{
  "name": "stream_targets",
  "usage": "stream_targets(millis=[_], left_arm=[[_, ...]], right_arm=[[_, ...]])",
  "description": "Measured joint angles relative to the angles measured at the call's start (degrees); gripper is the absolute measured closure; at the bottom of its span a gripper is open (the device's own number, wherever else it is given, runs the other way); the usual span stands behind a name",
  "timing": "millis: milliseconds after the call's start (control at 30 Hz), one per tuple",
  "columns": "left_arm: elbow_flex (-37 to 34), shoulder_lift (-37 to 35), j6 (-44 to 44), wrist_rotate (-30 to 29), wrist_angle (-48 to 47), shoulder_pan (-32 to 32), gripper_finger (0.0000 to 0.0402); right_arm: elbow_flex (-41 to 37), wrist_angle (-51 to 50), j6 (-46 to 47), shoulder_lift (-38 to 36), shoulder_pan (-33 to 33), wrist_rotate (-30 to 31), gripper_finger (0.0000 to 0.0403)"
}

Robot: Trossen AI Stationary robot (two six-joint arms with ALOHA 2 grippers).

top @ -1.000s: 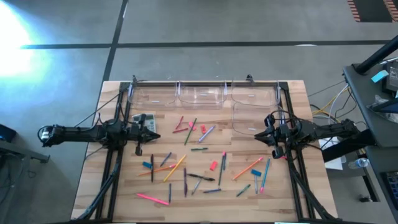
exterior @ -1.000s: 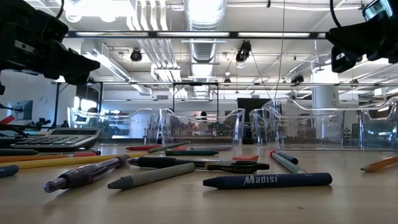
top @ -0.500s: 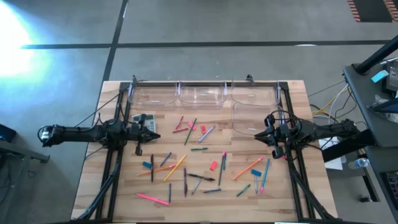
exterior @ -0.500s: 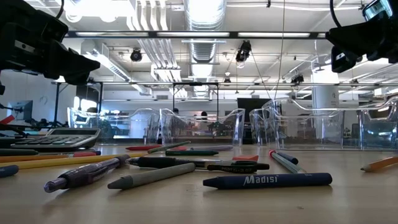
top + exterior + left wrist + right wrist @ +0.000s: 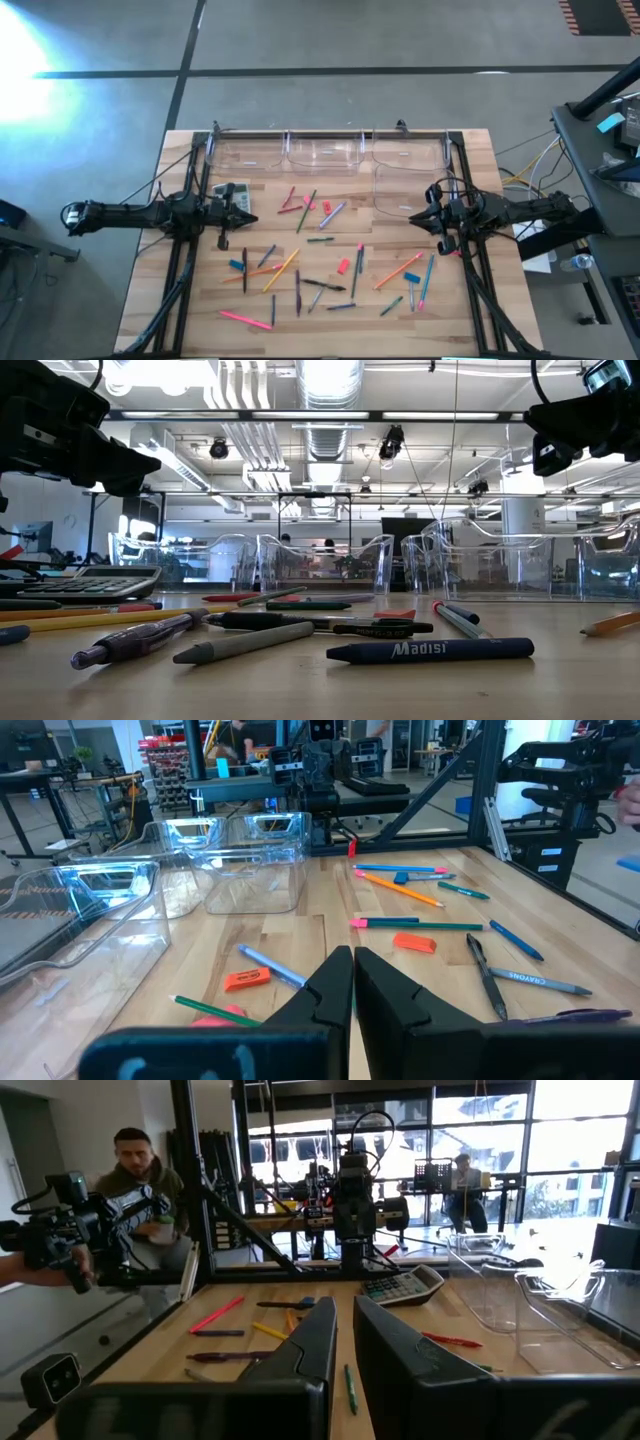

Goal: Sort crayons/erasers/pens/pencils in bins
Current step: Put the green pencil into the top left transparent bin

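Note:
Pencils, pens, crayons and erasers lie scattered flat on the middle of the wooden table: an orange pencil (image 5: pixel 398 270), a pink pencil (image 5: pixel 245 318), a dark pen (image 5: pixel 244 270), a pink eraser (image 5: pixel 343 265), a blue eraser (image 5: pixel 236 265), a blue crayon (image 5: pixel 430 650). Three clear bins (image 5: pixel 325 152) stand in a row along the far edge, and another bin (image 5: pixel 405 190) stands in front of them at the right. My left gripper (image 5: pixel 250 208) hovers shut at the table's left side, pointing toward the middle. My right gripper (image 5: pixel 412 216) hovers shut at the right side, facing it.
A grey calculator (image 5: pixel 232 195) lies under my left gripper's end. Black frame rails (image 5: pixel 180 270) run along both sides of the table. Beyond the table's left edge a person (image 5: pixel 130 1175) stands, and a hand holds the handle of a black control arm.

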Motion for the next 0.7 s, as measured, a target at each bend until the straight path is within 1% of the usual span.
stream_targets(millis=[300,700], left_arm=[[0.0,0.0,0.0,0.0,0.4,0.0,0.0402],[0.0,0.0,0.0,0.0,13.1,0.0,0.0402]], right_arm=[[0.0,0.0,-0.1,0.0,0.0,0.0,0.0371],[0.0,0.1,1.0,0.0,0.0,0.0,0.0371]])
